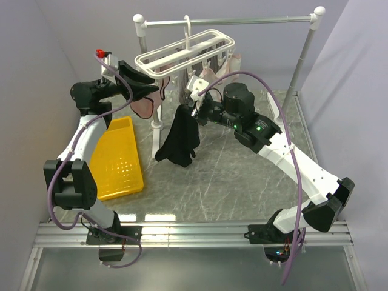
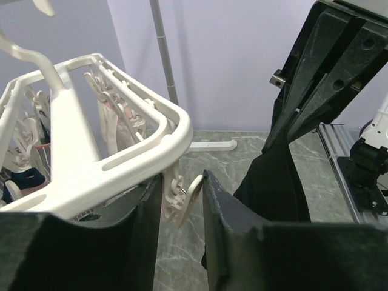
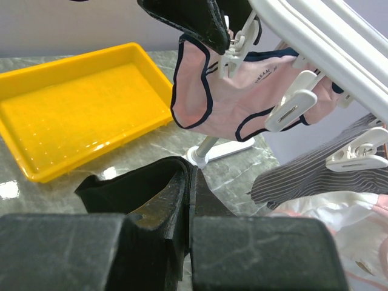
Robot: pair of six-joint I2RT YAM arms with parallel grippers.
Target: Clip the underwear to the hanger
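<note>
The white hanger (image 1: 182, 51) hangs by its hook from the grey rail. My left gripper (image 1: 154, 91) is up at its near-left corner. In the left wrist view its fingers (image 2: 182, 179) stand on either side of a dangling white clip (image 2: 185, 197), and both touch it. My right gripper (image 1: 193, 109) is shut on the top edge of the black underwear (image 1: 180, 136), which hangs limp above the table, below and right of that clip. The right wrist view shows the jaws (image 3: 193, 173) pressed on the black fabric (image 3: 127, 185). The underwear also shows in the left wrist view (image 2: 273, 176).
Pale pink dark-trimmed underwear (image 3: 224, 91) and a grey striped garment (image 3: 315, 167) are clipped to the hanger. A yellow tray (image 1: 121, 159) lies at the left of the table. The grey rail stand (image 1: 230, 22) spans the back, its foot (image 3: 221, 148) under the hanger.
</note>
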